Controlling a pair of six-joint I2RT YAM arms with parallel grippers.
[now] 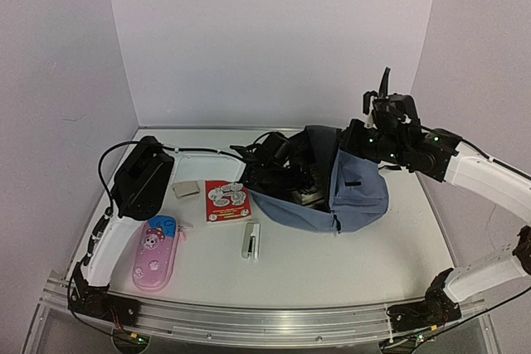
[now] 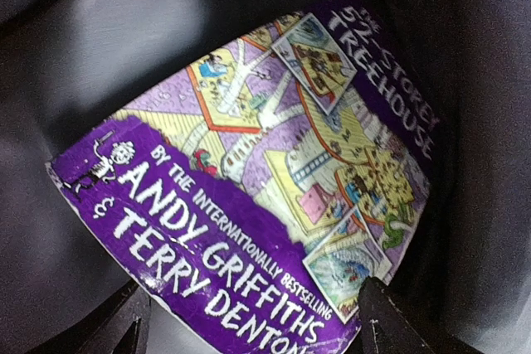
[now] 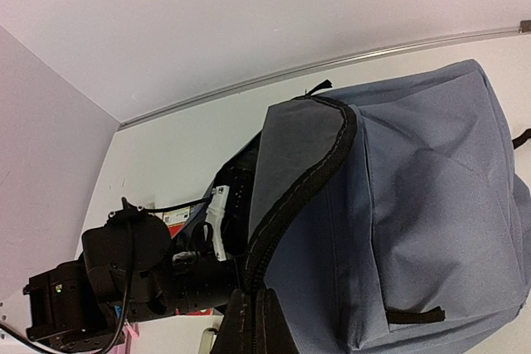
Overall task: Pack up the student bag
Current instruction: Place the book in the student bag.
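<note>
Four loose items nearest the arm bases, lying on the white table (image 1: pixel 348 263): rounded pink-and-blue cartoon pencil case (image 1: pixel 156 254) at 7 o'clock, slim white stapler-like bar (image 1: pixel 250 240) near 6, square red picture book (image 1: pixel 226 201) just beyond it, small grey flat pad (image 1: pixel 186 189) at 9 o'clock of that book. All set within the left arm's reach, probably for loading one by one.

Further back, at about 2 o'clock of centre: large slate-blue soft fabric backpack (image 1: pixel 361 192), lying on its side, mouth turned toward 9 o'clock. Propped open on purpose: right gripper (image 3: pixel 249 325) pinched together on the black zipper edge, lifting the upper flap to keep the mouth gaping. Right arm arched high from 5 o'clock, elbow out, wrist tipped down over the bag's top.

Left arm stretched low from 7 o'clock, forearm near level, wrist buried in the opening. Inside the dark lining, left gripper (image 2: pixel 253 321) spread wide, fingertips flanking the near edge of a purple illustrated paperback (image 2: pixel 274 180) resting against the bag's wall. Looks free rather than gripped, though contact hard to rule out.
</note>
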